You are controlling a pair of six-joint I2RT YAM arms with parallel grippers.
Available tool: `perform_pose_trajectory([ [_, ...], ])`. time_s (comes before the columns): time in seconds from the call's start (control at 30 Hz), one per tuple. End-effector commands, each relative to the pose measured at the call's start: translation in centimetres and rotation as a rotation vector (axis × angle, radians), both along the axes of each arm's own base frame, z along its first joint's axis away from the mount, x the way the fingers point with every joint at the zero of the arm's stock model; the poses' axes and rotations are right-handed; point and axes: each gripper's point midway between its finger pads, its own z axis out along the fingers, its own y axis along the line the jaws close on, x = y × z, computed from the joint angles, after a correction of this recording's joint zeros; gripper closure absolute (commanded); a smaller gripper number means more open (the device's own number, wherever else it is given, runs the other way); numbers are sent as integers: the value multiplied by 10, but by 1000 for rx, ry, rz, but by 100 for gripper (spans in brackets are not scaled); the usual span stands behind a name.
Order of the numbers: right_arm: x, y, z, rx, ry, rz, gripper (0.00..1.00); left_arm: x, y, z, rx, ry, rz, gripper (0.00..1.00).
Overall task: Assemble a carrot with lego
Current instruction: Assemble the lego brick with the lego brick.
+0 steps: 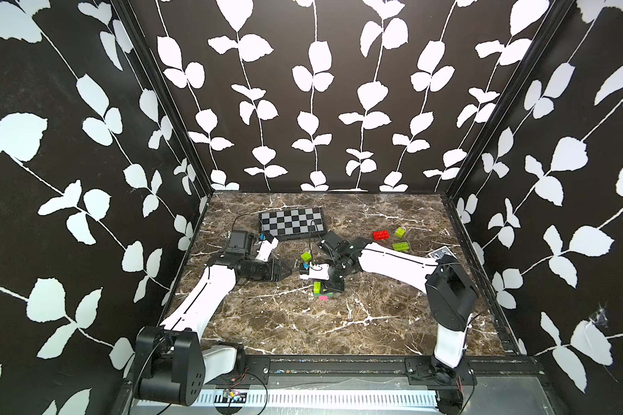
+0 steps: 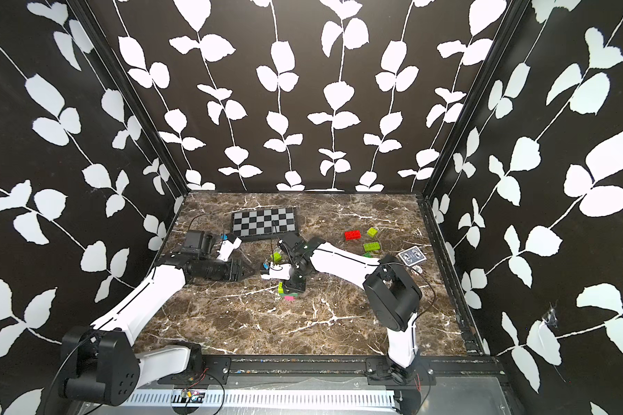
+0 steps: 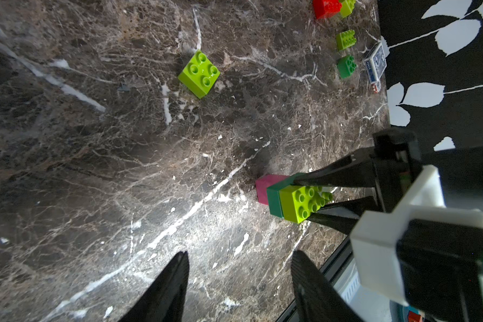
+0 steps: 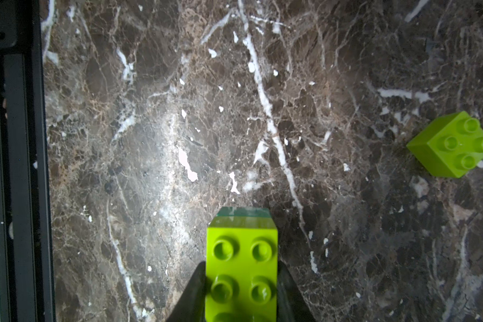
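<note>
The carrot is a short stack (image 3: 287,199) standing on the marble: a pink brick (image 1: 323,298) at the bottom, a dark green one (image 3: 273,200) in the middle and a long lime brick (image 4: 241,251) on top. My right gripper (image 4: 241,281) reaches down over it, shut on the lime brick's two long sides; it shows in both top views (image 1: 330,287) (image 2: 295,285). My left gripper (image 3: 241,256) hangs open and empty a little to the left of the stack (image 1: 286,271). More lego lies loose: a lime square brick (image 1: 306,256) (image 3: 199,73) just behind the stack.
At the back right lie a red brick (image 1: 381,235), two lime bricks (image 1: 400,232) (image 1: 401,246) and a dark green brick (image 3: 346,66). A card deck (image 1: 441,253) sits by the right wall. A chequered board (image 1: 291,222) lies at the back. Black rail (image 4: 20,167) edges the table front.
</note>
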Motion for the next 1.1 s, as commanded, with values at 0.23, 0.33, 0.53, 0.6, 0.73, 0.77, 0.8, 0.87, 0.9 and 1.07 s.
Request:
perform_pose_trajectory([
  [0.23, -12, -38, -67, -208, 68, -46, 79, 1, 0, 9, -3, -26, -3, 39],
  [0.33, -10, -34, -50, -140, 41, -56, 74, 3, 0, 13, -7, -34, 2, 39],
  [0.53, 4, -6, -16, 16, -26, -55, 75, 4, -1, 21, -18, -47, 5, 39],
  [0.6, 2, -8, -24, 0, -9, -55, 76, 4, -1, 23, -20, -51, 6, 39],
  [0.73, -9, -17, -51, -8, 34, -88, 77, 4, -1, 25, -25, -62, 10, 39],
  [0.77, -11, -18, -56, 2, 35, -99, 78, 4, -2, 25, -29, -61, 10, 39],
  [0.8, -12, -20, -61, 13, 33, -111, 78, 5, -2, 24, -29, -60, 11, 39],
  [0.87, -14, -23, -69, 7, 37, -125, 79, 7, -3, 23, -30, -56, 10, 39],
  [0.9, -14, -24, -72, -2, 42, -128, 79, 8, -3, 23, -31, -54, 8, 39],
  [1.07, -12, -30, -76, -62, 37, -118, 79, 11, -5, 23, -38, -52, 6, 39],
])
